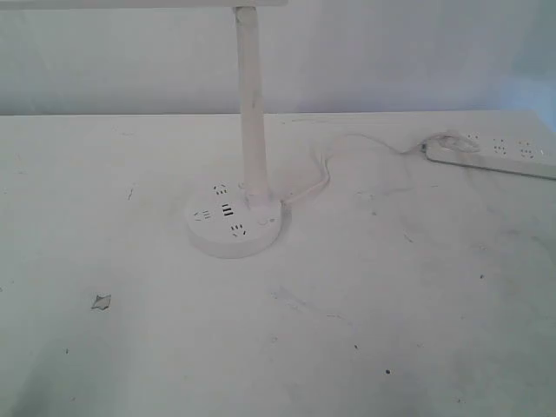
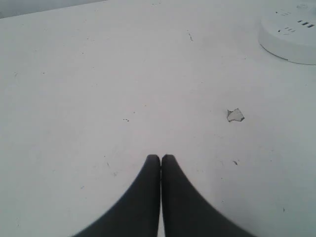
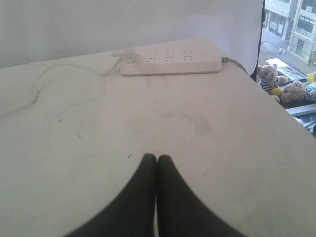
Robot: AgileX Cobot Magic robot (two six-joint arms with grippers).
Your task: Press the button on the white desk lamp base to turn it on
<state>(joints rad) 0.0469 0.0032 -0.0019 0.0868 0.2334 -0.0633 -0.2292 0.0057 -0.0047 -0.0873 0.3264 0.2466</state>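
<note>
The white desk lamp base (image 1: 234,224) is a round puck in the middle of the table, with dark socket holes and USB slots on top. Its slim white pole (image 1: 252,104) rises from the back of the puck. The button (image 1: 261,223) shows as a faint ring on the base top, right of the sockets. In the left wrist view the base (image 2: 291,32) is partly in frame, far from my left gripper (image 2: 160,157), which is shut with nothing in it. My right gripper (image 3: 157,157) is shut and empty over bare table. Neither gripper shows in the exterior view.
A long white power strip (image 1: 499,155) lies at the back right, and it shows again in the right wrist view (image 3: 170,61). A thin cord (image 1: 321,178) runs from it to the base. A small chipped patch (image 1: 102,301) marks the table front left. Teddy bears (image 3: 269,76) sit beyond the table edge.
</note>
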